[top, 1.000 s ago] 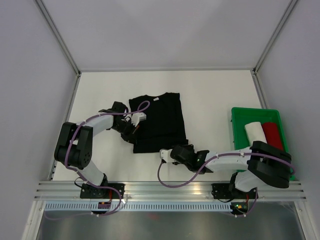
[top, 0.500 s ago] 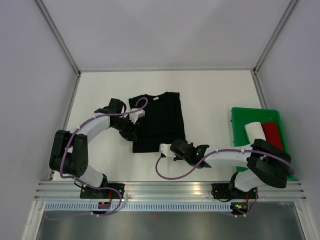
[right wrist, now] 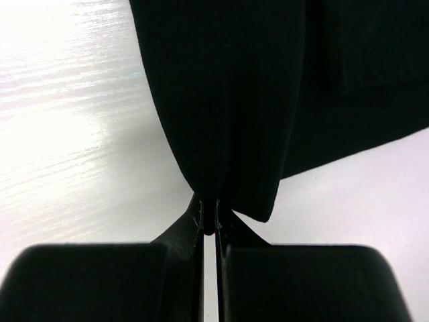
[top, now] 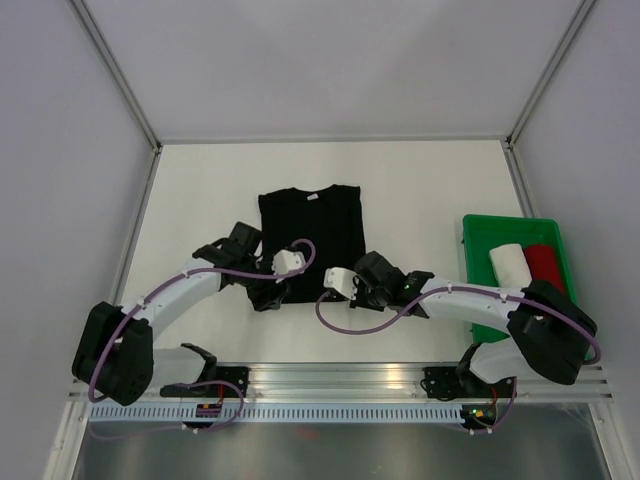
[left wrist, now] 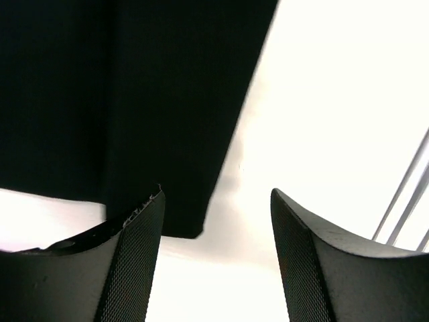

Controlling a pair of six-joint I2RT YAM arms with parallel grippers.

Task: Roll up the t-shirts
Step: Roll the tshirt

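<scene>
plain black short-sleeved cloth t-shirt point(top: 312, 232), small white neck label point(top: 313, 197). white matte tabletop point(top: 420, 190). bright green plastic bin point(top: 478, 232) holding white cloth roll point(top: 510, 263) beside red cloth roll point(top: 546, 266). arms white with black joints, lilac cables point(top: 215, 272). black left gripper point(left wrist: 214, 258), fine mesh texture on finger pads point(left wrist: 137, 261). black right gripper point(right wrist: 209, 221). pale grey walls point(top: 330, 60), silver aluminium frame rails point(top: 330, 375).

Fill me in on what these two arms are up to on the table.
They are working on a black t-shirt laid flat on the white table. The right claw is shut on the shirt's near hem, pinching a fold of cloth. The left claw is open at the other near corner, gripping nothing. A white roll and a red roll lie in the green bin.
</scene>
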